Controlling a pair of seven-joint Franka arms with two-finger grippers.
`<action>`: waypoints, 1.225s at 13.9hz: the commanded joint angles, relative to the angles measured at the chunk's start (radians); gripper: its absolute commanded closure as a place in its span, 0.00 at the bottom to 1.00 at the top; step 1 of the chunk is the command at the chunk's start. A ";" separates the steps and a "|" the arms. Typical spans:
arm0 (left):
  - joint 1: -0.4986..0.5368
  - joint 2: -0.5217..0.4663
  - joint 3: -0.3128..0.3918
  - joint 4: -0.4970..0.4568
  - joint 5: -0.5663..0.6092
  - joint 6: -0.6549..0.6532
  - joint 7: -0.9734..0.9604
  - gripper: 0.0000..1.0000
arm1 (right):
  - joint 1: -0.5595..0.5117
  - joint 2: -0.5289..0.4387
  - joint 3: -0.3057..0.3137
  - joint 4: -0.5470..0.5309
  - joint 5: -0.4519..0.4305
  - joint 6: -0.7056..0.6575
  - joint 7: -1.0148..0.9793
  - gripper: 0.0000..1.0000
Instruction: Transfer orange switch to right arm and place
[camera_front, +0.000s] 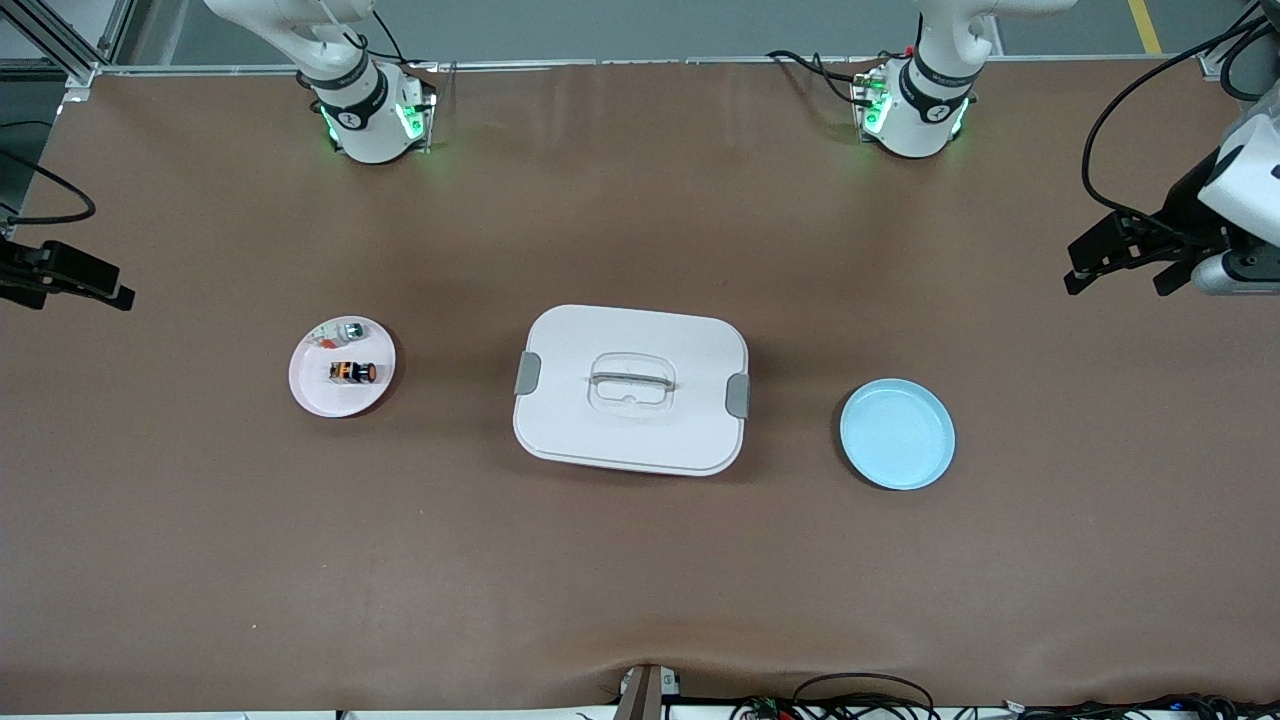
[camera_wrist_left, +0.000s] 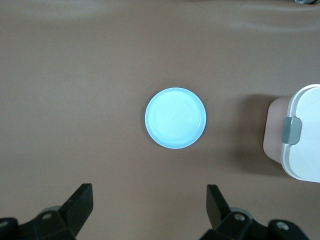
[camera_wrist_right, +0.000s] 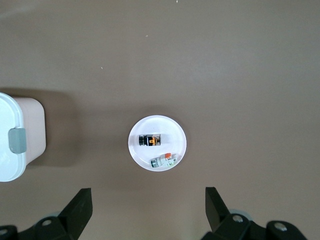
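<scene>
The orange switch (camera_front: 352, 372), a tiny black cylinder with an orange band, lies on its side on a small pinkish-white plate (camera_front: 318, 395) toward the right arm's end of the table. It also shows in the right wrist view (camera_wrist_right: 150, 140), on the plate (camera_wrist_right: 172, 131). My right gripper (camera_front: 112, 291) hangs open and empty high over the table's edge at that end; its own view (camera_wrist_right: 148, 201) looks down on the plate. My left gripper (camera_front: 1120, 272) hangs open and empty high over the left arm's end (camera_wrist_left: 148, 201).
A whitish-silver small part (camera_front: 340, 331) with a red-orange patch shares the plate (camera_wrist_right: 165, 161). A white lidded box (camera_front: 630, 390) with grey latches stands mid-table. A light-blue plate (camera_front: 897, 433) lies toward the left arm's end (camera_wrist_left: 175, 118).
</scene>
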 joint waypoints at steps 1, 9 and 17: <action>-0.001 -0.002 0.001 0.019 0.020 -0.042 0.015 0.00 | -0.003 0.006 0.001 0.017 -0.007 -0.017 0.024 0.00; -0.001 -0.007 0.001 0.019 0.011 -0.068 0.018 0.00 | -0.003 -0.017 -0.002 0.020 -0.006 -0.134 0.026 0.00; -0.001 -0.005 0.003 0.018 0.009 -0.068 0.018 0.00 | -0.009 -0.053 -0.002 0.018 0.012 -0.172 0.017 0.00</action>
